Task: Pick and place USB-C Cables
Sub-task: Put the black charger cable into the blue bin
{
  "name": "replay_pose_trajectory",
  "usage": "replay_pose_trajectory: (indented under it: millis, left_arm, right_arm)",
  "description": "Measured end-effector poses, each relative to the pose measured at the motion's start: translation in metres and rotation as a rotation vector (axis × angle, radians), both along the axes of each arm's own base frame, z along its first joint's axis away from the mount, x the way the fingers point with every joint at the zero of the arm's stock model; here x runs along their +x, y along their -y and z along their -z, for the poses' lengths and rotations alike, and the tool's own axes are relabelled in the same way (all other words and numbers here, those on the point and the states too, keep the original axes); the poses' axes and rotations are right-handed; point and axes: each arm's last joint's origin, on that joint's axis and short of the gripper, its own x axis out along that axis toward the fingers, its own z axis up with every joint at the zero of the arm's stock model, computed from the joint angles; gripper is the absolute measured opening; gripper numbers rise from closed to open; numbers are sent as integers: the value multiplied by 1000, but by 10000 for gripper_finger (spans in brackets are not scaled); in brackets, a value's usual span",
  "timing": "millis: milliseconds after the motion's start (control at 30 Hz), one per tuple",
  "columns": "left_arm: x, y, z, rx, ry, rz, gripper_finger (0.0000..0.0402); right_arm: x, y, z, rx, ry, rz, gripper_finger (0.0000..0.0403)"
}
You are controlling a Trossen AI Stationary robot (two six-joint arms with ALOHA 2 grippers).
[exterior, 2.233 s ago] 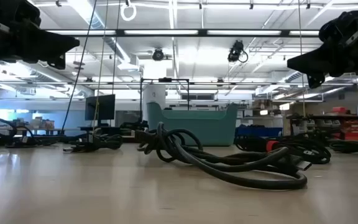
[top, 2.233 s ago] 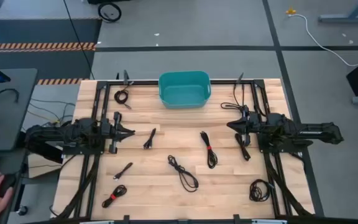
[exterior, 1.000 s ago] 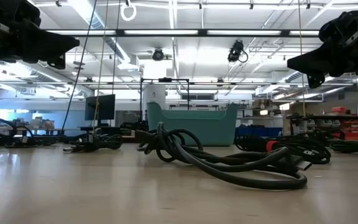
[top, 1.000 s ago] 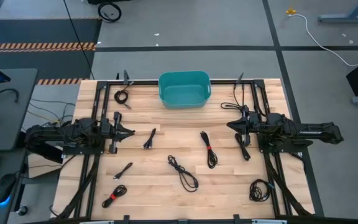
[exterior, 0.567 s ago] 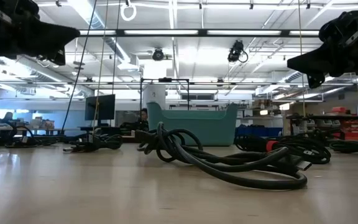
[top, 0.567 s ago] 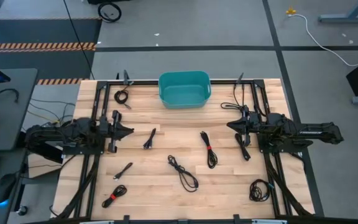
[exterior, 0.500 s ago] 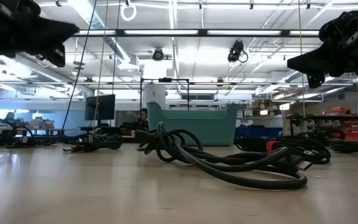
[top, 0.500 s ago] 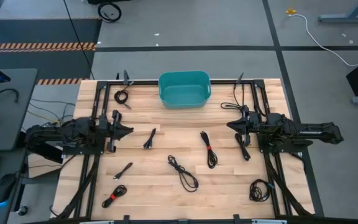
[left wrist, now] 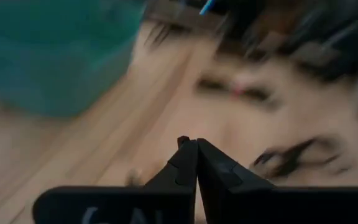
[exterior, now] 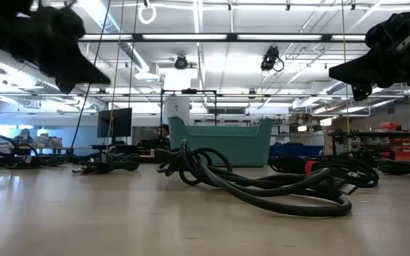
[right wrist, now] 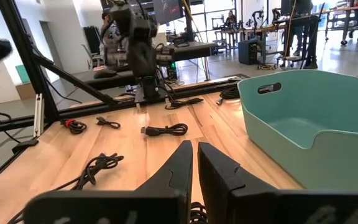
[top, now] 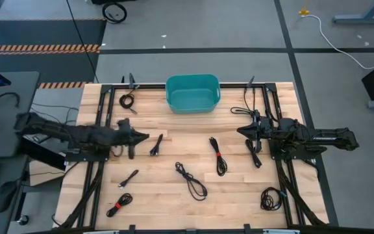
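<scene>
Several thin black USB-C cables lie in small bundles on the wooden table point(top: 174, 201). One short bundle point(top: 156, 145) lies just right of my left gripper point(top: 146, 136), which is shut and hovers above the wood; its wrist view point(left wrist: 189, 144) is blurred. Other bundles: a red-tied one point(top: 217, 155), a loose loop point(top: 191, 181), a small one point(top: 129, 178), another red-tied one point(top: 119, 205) and a coil point(top: 128, 101). My right gripper point(top: 240, 130) is shut and waits above the table's right side point(right wrist: 192, 147).
A teal bin point(top: 193, 93) stands at the middle of the far edge, seen close in the right wrist view point(right wrist: 303, 118). More cables lie under the right arm point(top: 254, 153), near its base point(top: 271, 197) and at far right point(top: 245, 107). Black frame rails run along both sides.
My left arm has stretched out toward the table's right, carrying its shut gripper from the left side toward the short bundle near the centre, tipping downward as it went. The right arm and all the cables have stayed where they were.
</scene>
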Motion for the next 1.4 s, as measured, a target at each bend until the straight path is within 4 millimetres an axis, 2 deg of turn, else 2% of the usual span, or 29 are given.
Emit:
replay_pose_trajectory:
  millis: [167,300,467,567,667,733,800,900,967,1000,1067,1200,1300,1333,1400]
  left_arm:
    - [34,11,1,-55,-295,-123,59]
    - [65,18,14,-134,-410,-175,127]
    - [99,8,39,-223,-488,-347,221]
    - [115,-1,53,-282,-531,-421,249]
    - [125,-11,66,-304,-582,-466,241]
    - [130,-19,72,-300,-607,-479,215]
    - [134,-25,74,-291,-632,-450,174]
    - [138,-35,72,-288,-672,-367,87]
    - [143,-44,65,-268,-686,-310,30]
    - [145,-50,60,-253,-685,-299,21]
    - [158,-64,34,-221,-600,-269,21]
    - [188,-95,-41,-49,-368,-180,20]
    - [207,-128,-89,85,-99,-142,20]
    - [211,-141,-100,104,24,-143,20]
    - [218,-168,-104,84,184,-161,20]
  right_arm:
    - [0,0,0,0,0,0,30]
    - [0,0,0,0,0,0,30]
    - [0,0,0,0,0,0,30]
    - [0,0,0,0,0,0,30]
    - [0,0,0,0,0,0,30]
    - [0,0,0,0,1,0,30]
    - [0,0,0,0,0,0,30]
    - [0,0,0,0,2,-4,30]
    - [0,0,0,0,4,-8,30]
    - [0,0,0,0,3,-9,30]
    - [0,0,0,0,3,-9,30]
    - [0,0,0,0,3,-10,30]
    - [0,0,0,0,3,-10,30]
    - [0,0,0,0,5,-10,30]
    - [0,0,-1,0,7,-9,30]
